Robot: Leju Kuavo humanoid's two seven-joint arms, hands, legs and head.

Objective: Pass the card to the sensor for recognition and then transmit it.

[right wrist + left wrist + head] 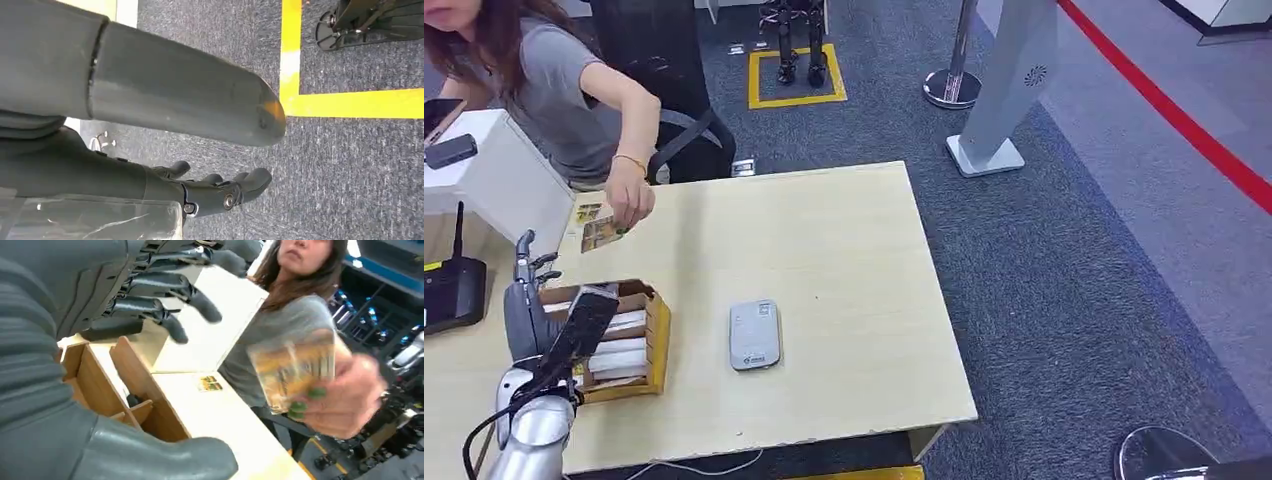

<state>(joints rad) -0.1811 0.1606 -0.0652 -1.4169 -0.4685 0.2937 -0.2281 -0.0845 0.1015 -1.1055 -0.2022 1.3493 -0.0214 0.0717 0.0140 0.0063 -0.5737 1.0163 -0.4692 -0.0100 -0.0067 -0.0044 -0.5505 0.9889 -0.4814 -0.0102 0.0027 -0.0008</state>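
From my remote seat, the light wooden table (844,250) dominates the head view, and I place everything against it. A person (544,80) in a grey shirt sits at its far edge, one hand (629,205) holding the card (601,234) just above the tabletop; a second card (588,212) lies flat near that edge. A wooden box (639,340) of papers stands on the table's near left part, the grey sensor (755,334) on the tabletop beside it. My left hand (527,300) hovers over the box, fingers (165,295) spread and holding nothing. My right hand (220,192) hangs off the table above carpet, fingers loosely apart, empty.
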